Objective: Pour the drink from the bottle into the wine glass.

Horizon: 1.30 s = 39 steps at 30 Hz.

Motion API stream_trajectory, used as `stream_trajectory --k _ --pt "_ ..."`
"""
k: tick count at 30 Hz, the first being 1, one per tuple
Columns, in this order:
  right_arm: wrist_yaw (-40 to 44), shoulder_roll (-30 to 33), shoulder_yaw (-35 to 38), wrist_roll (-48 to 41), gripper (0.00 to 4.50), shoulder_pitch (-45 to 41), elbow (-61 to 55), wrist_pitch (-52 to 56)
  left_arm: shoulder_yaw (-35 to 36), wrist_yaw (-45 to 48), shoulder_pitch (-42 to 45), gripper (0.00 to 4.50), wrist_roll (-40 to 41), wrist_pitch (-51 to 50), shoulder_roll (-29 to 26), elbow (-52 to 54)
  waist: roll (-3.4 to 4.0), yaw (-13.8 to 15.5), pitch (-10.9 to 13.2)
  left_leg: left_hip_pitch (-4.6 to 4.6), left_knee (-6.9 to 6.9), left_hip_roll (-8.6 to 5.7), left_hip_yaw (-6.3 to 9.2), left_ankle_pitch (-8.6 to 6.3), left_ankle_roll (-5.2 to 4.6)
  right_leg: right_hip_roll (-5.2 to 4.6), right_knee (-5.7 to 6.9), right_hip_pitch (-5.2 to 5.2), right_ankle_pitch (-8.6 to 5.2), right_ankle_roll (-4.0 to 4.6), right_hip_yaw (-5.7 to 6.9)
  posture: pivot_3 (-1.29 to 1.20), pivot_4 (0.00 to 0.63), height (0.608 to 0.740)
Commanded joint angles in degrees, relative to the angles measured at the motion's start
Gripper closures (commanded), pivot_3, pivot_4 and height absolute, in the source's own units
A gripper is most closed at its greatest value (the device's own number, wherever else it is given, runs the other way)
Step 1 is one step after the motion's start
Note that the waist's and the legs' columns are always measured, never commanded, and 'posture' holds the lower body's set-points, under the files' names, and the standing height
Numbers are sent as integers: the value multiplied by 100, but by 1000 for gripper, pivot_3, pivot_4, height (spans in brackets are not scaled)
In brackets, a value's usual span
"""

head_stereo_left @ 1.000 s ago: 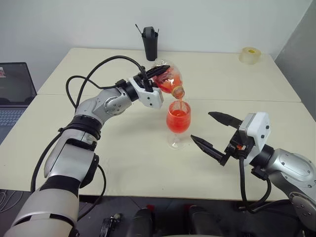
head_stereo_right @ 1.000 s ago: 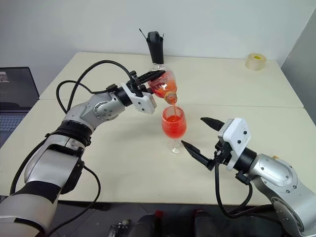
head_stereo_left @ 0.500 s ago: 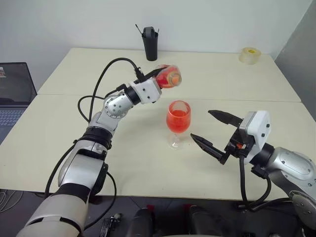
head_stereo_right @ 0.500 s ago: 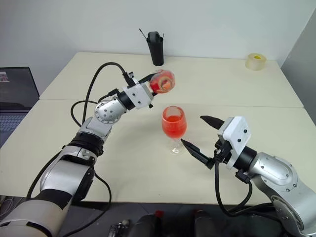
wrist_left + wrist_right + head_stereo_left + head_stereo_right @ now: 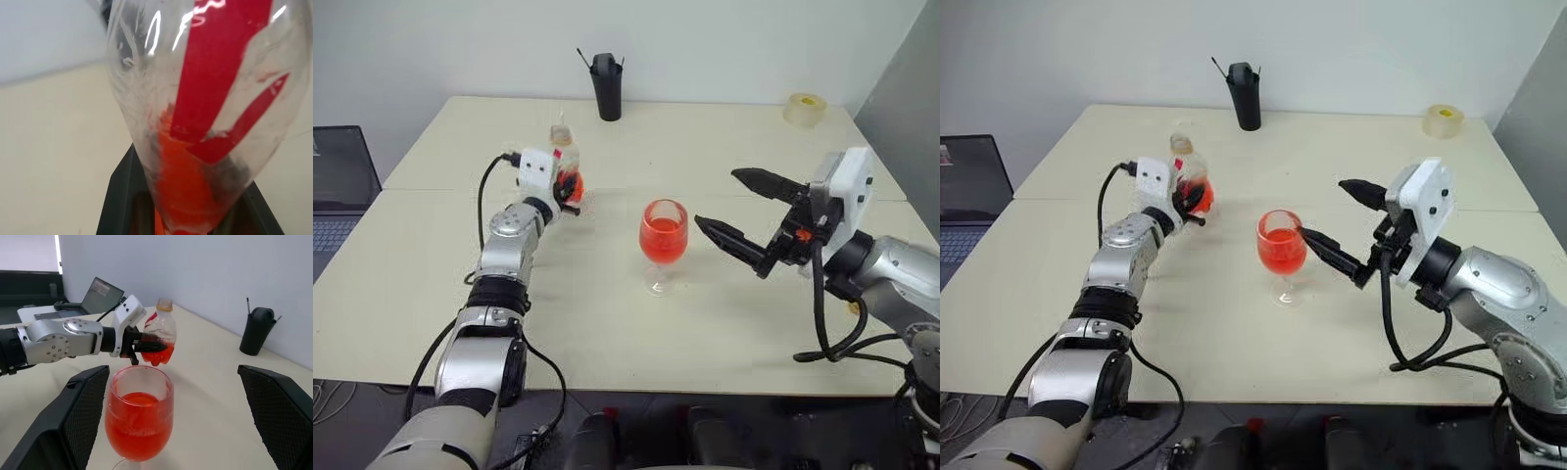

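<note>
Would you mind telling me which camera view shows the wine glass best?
The right wrist view: the wine glass stands close and large between the open fingers, its bowl about half full of drink. Both eye views show it whole but small. The left wrist view shows the bottle instead.

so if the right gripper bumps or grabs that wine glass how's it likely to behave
The wine glass stands on a thin stem and small foot, with red drink filling much of the bowl, so it looks top-heavy and apt to tip or slosh. Smooth clear glass is probably slippery and fragile. The right gripper, open beside it, should close gently.
</note>
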State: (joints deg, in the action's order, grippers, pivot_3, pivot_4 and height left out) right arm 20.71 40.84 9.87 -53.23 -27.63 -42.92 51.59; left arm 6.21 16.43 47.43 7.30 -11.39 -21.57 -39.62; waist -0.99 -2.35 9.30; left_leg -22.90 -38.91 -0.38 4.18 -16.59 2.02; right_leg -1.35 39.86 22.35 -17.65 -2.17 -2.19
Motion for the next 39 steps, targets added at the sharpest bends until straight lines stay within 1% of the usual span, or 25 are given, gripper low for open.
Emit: stream_trajectory --k 1,4,8,11,19,21,25,27,28,30,31,39 --pt "-282 56 70 -637 0 -579 207 465 214 -339 -63 3726 63 -447 -26 684 0 9 0 0 0 0 0 0 0 -1 -1 0 0 0 -1 0 150 740" --pt "-482 -23 -37 -915 0 -1125 470 709 330 -595 -226 3726 88 -808 42 952 -1 40 -1 0 0 -1 -4 0 1 -5 -1 0 0 0 -3 0 150 740" --pt "-557 -20 -299 -910 0 -1491 659 940 408 -885 -424 3726 52 -1055 124 1178 -3 50 -2 -1 1 0 -5 0 1 -12 -1 1 0 0 -4 0 150 740" --pt "-521 -24 -416 -840 0 -1559 702 964 472 -1064 -536 3726 36 -1120 186 1268 -3 53 -3 -3 1 -2 -5 -1 -1 -29 -2 1 0 0 -2 0 150 740" --pt "-412 20 -533 -708 0 -1505 650 952 399 -1268 -859 3726 -42 -1193 282 1606 -4 49 -4 -2 2 -2 -7 -3 -5 -31 -2 2 0 0 -3 0 150 740" --pt "-398 19 -567 -668 0 -1491 640 950 391 -1289 -903 2992 -47 -1239 302 1709 -4 50 -4 -2 2 -2 -7 -3 -5 -31 -2 2 0 0 -4 0 150 740" --pt "-357 18 -625 -580 0 -1463 630 941 355 -1273 -963 1674 -64 -1329 312 1900 -4 52 -4 -2 2 -2 -7 -3 -5 -31 -3 2 0 0 -3 0 150 740" --pt "-322 17 -656 -518 0 -1435 635 924 331 -1284 -1000 1036 -103 -1376 297 1991 -4 52 -4 -3 2 -2 -6 -4 -6 -31 -4 2 0 0 -2 0 150 740" --pt "-301 19 -666 -490 0 -1420 634 915 336 -1292 -1022 809 -112 -1397 288 2024 -4 52 -4 -3 2 -2 -6 -4 -6 -31 -4 2 0 0 -2 0 150 740" --pt "-268 7 -674 -449 0 -1411 640 907 358 -1298 -1061 145 -129 -1428 256 2086 -4 51 -4 -2 3 -2 -7 -5 -8 -31 -5 2 0 0 -3 0 150 740" --pt "-250 -5 -673 -433 0 -1404 641 899 368 -1298 -1083 40 -137 -1444 238 2122 -4 52 -4 -2 3 -2 -7 -5 -9 -31 -4 2 0 0 -3 0 150 740" --pt "-71 -35 -687 -204 0 -1283 674 812 470 -1460 -1180 40 -194 -1482 138 2266 -4 54 -4 -3 4 -2 -6 -7 -11 -31 -8 1 0 0 -2 0 150 740"
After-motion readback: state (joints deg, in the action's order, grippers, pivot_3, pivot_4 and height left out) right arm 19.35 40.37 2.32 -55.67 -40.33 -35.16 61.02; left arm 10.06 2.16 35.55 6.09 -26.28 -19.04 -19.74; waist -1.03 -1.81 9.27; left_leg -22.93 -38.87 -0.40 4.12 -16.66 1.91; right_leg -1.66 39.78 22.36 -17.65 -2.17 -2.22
